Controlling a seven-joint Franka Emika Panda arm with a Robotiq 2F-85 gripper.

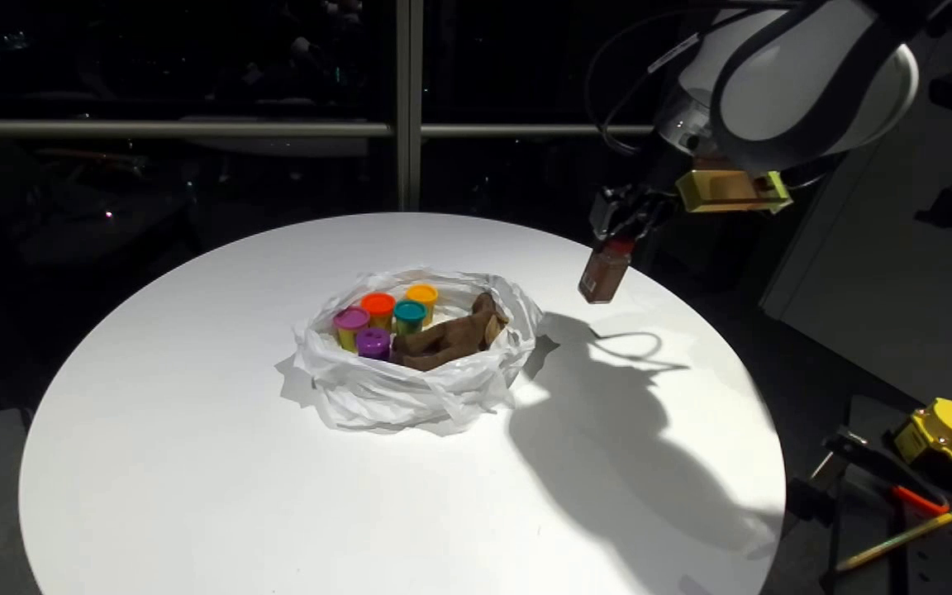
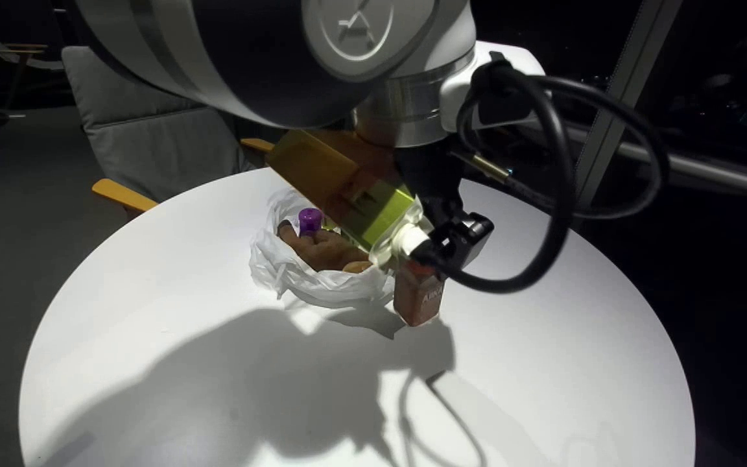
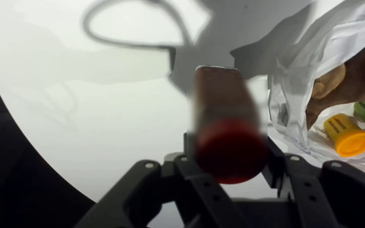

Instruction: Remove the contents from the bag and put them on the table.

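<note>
Presently my gripper (image 3: 229,148) stands part-closed, pinching the red-capped brown bottle (image 1: 606,275) near its top, likely so the base can land first. I have it aloft over the round table (image 1: 236,487), between plastic bag (image 1: 410,401) and table edge. Brown toy animal (image 1: 453,336) and coloured cups (image 1: 378,312) sit inside the bag, slumped sides probably easing reach from above.

The table (image 1: 195,487) (round, white) carries the bag (image 1: 410,392).
</note>
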